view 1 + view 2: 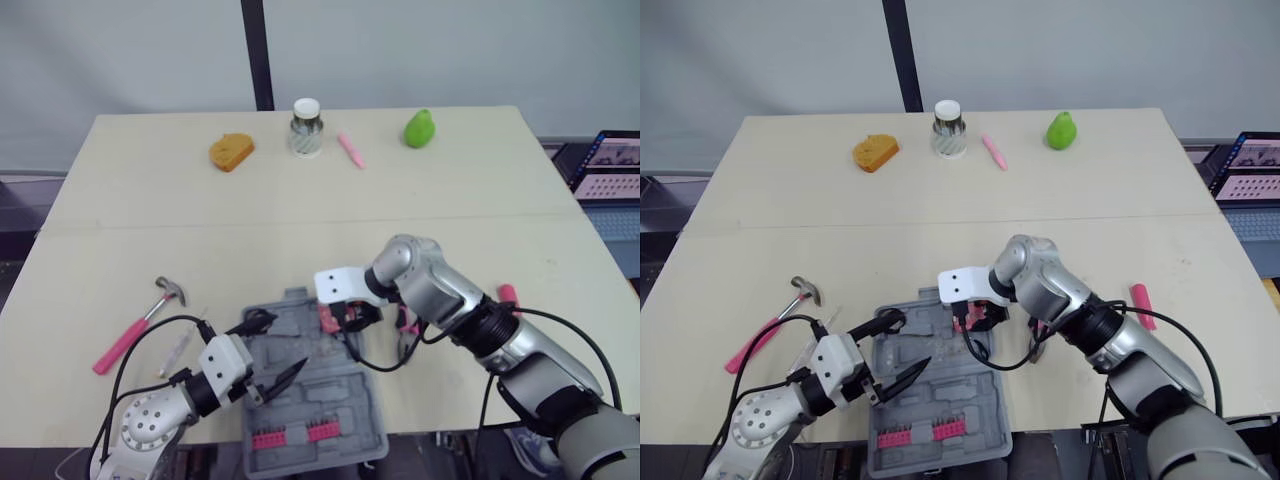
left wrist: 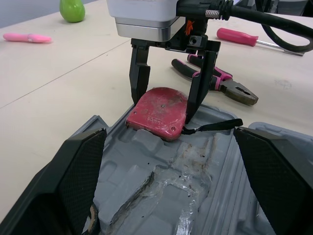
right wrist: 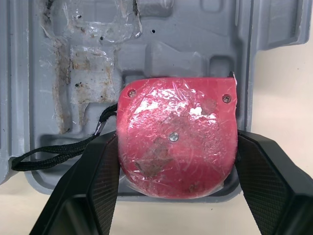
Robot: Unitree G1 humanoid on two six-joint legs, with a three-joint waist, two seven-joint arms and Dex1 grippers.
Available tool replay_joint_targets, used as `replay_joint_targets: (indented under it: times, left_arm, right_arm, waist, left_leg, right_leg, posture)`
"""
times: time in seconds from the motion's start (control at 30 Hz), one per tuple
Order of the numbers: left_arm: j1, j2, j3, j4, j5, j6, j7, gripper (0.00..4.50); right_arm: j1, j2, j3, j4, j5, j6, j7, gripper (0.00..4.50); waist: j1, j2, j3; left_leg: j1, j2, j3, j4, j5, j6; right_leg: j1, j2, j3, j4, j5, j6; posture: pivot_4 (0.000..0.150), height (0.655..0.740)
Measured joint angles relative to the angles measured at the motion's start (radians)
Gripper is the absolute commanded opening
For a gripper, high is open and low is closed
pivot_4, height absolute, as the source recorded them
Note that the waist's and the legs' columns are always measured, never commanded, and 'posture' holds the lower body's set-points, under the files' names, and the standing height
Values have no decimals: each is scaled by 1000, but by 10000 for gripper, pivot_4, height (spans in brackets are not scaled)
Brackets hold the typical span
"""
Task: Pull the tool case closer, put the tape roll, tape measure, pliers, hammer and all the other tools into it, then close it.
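Observation:
The grey tool case lies open at the table's near edge, with red bits in its front row. My right gripper is shut on the red tape measure, holding it tilted over the case's far edge, where its black strap trails into the tray. My left gripper hangs open over the case's left part with nothing in it. The pliers lie on the table just right of the case. A pink-handled hammer and a thin screwdriver lie left of it.
A pink screwdriver lies further right, by my right arm. Along the far edge sit an orange bread-shaped piece, a jar, a pink marker and a green pear. A laptop stands beyond the right edge.

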Motion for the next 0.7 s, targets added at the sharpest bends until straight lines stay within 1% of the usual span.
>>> replay_joint_targets:
  times: [0.7]
  left_arm:
    - [-2,1,0,2,0,-2,-16,45000]
  right_arm:
    - [1,-14,0,-36,-1,0,-2,29564]
  waist:
    - [0,0,0]
  left_leg:
    - [0,0,0,0,0,0]
  right_leg:
    - [0,0,0,0,0,0]
  posture:
    - [1500,7400]
